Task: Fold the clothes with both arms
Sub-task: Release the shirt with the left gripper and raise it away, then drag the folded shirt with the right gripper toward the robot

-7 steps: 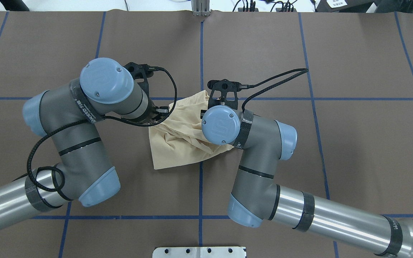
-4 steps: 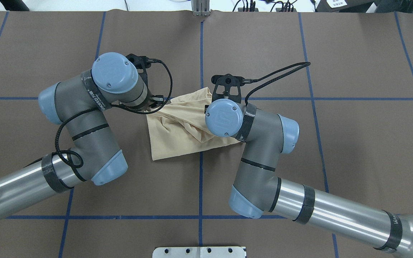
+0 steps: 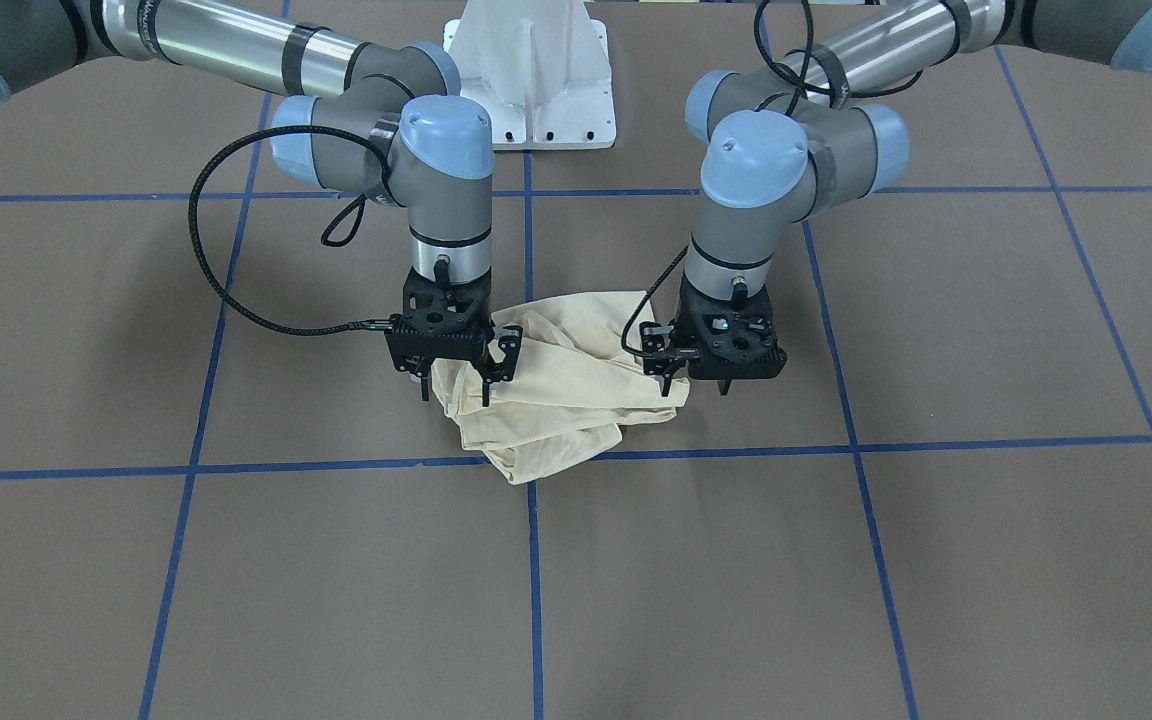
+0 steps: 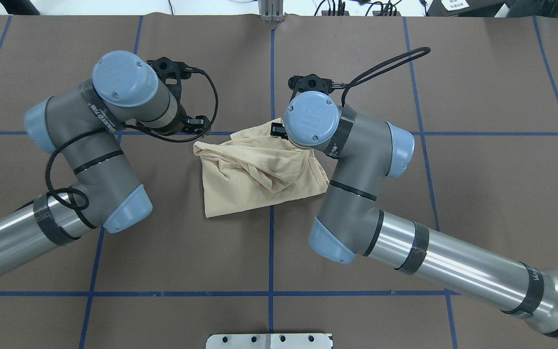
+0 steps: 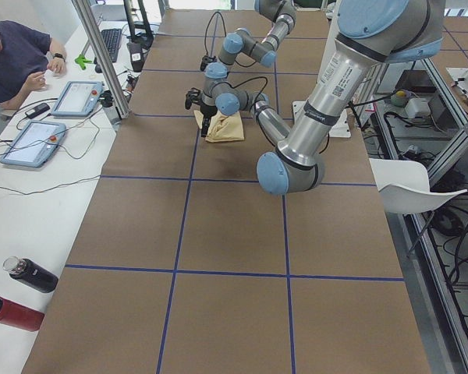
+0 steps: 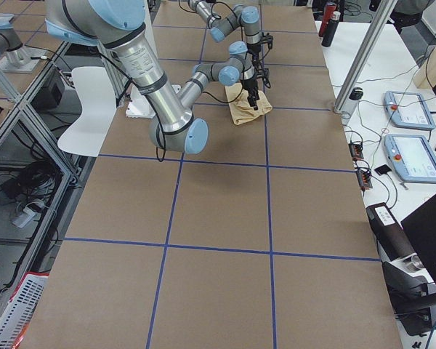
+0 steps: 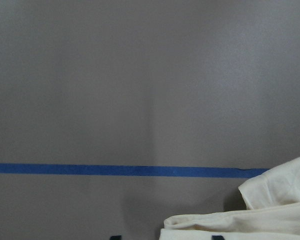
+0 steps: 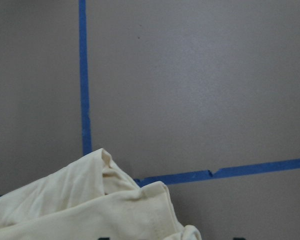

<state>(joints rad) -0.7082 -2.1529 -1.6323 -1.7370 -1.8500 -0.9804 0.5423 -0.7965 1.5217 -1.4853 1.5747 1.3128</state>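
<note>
While the shirt [image 4: 255,169] lies as a rumpled cream heap about the middle of the table [image 4: 453,218], well in from every edge and over a crossing of blue tape lines [image 4: 271,252], nothing has hold of it. The right gripper [image 3: 456,392] stands over one end of the heap and the left gripper [image 3: 696,388] just above the other. Both have their jaws spread wide with nothing between them. I can make out no collar, hem or sleeve end, only overlapping layers. My worry is that a pinch from here takes several thicknesses at once and lifts a knot rather than an edge. A pinch might also close beside the cloth and miss it. With the two wrists this near each other, an uneven pull would likely drag the heap sideways.
</note>
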